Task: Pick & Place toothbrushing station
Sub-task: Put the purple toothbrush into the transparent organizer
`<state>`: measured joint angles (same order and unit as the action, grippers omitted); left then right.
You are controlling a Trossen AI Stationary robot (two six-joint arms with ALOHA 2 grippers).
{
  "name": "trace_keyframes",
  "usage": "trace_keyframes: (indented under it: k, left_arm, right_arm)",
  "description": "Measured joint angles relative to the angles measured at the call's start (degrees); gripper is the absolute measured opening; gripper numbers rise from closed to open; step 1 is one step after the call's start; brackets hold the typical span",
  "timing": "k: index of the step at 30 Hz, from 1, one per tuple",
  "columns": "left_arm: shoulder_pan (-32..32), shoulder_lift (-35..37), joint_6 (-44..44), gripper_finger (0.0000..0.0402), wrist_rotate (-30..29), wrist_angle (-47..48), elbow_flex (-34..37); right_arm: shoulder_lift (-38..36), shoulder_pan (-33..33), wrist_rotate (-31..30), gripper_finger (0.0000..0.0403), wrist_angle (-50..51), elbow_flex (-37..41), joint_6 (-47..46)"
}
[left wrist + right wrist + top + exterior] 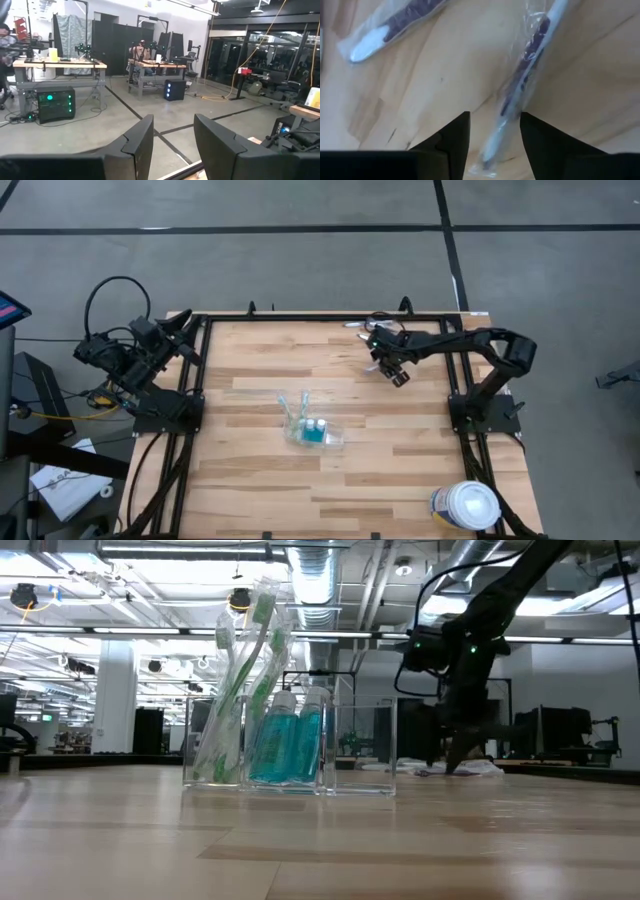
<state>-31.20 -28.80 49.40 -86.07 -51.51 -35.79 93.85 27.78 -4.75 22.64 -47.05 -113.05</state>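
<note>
The toothbrushing station (pixel 312 430) is a see-through holder standing on its base mid-table; in the low view (pixel 290 745) it holds green-and-white toothbrushes and two blue bottles. My right gripper (pixel 392 372) is open near the far edge, pointing down. Its fingers stand on either side of a plastic-wrapped toothbrush (pixel 520 85) that lies on the table. A second wrapped toothbrush (pixel 390 22) lies beside it. My left gripper (pixel 190 330) waits open at the table's far left corner; its wrist view (pixel 172 145) looks into the room.
A white-lidded round tub (pixel 465 505) stands at the near right corner. The wrapped toothbrushes show as a low pile under my right gripper in the low view (pixel 470 768). Bare wood lies around the station on all sides.
</note>
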Motion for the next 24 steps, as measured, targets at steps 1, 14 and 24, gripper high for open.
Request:
trace_keyframes:
  k: [1, 14, 24]
  left_arm:
    - [0.0, 0.0, -0.03, 0.0136, -0.1, -0.03, 0.0]
    - [0.0, 0.0, -1.85, 0.0136, -1.12, -0.25, 0.0]
    - [0.0, -0.02, -3.49, 0.0136, -1.12, -0.37, 0.0]
  right_arm:
    - [0.27, -0.13, 0.03, 0.0161, -0.35, 0.0, -0.03]
    - [0.14, -0.26, 0.2, 0.0005, -3.1, 0.0, 8.07]
    - [0.14, -7.98, 3.44, 0.0, -18.89, -0.16, 10.99]
